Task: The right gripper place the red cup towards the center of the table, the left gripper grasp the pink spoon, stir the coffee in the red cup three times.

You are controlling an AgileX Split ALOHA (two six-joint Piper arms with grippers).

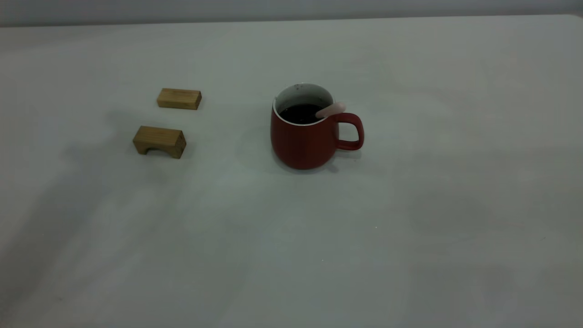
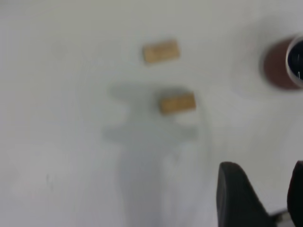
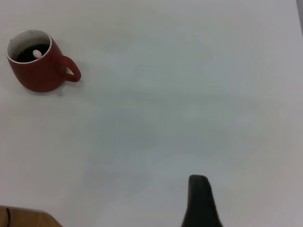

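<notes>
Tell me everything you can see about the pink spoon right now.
The pink spoon stands in the red cup, leaning against the white rim on the handle side. Only its pale pink, rounded handle end shows, sticking out just above the rim; it looks smooth and matte. The lower part is sunk in the dark coffee, so the bowl is hidden. From the right wrist view, the handle tip shows as a small pink dot inside the cup. No gripper touches it; only cup and coffee do.

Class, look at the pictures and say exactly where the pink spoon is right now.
In the exterior view, the pink spoon stands in the red cup near the table's middle, handle leaning on the rim above the loop handle, bowl hidden in the coffee.
</notes>
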